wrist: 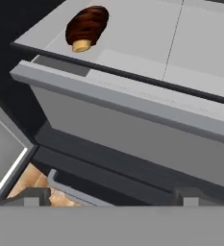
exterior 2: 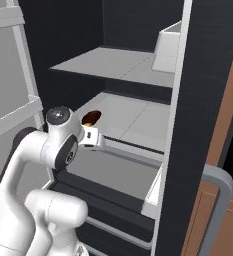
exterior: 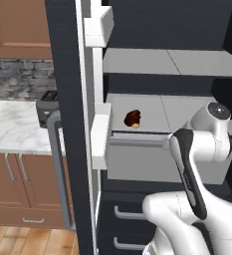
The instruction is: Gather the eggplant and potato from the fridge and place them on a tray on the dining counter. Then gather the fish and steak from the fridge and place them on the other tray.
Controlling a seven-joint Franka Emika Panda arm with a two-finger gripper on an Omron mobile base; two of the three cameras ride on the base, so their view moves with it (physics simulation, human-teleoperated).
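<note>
The fridge (exterior: pixel 62 74) stands with both doors open. On its lower grey shelf (exterior: pixel 187 112), towards the left, lies one dark brown piece with a tan end, the steak (exterior: pixel 133 118) (exterior 2: pixel 90 118) (wrist: pixel 86 27). My gripper (wrist: pixel 111 198) is open, its two tips wide apart and nothing between them. It hovers in front of the shelf's front edge and a little below it, short of the steak. In the right base view the hand (exterior 2: pixel 93 136) sits just below the steak. The eggplant, potato, fish, both trays and the dining counter are out of view.
Below the shelf is a grey crisper drawer front (wrist: pixel 132 139), and under it black drawers with silver handles (exterior: pixel 125 214). White door bins (exterior: pixel 100 134) jut from the left door. A toaster (exterior: pixel 47 107) stands on the marble wall counter (exterior: pixel 13 124). The right door (exterior 2: pixel 198 100) is close by.
</note>
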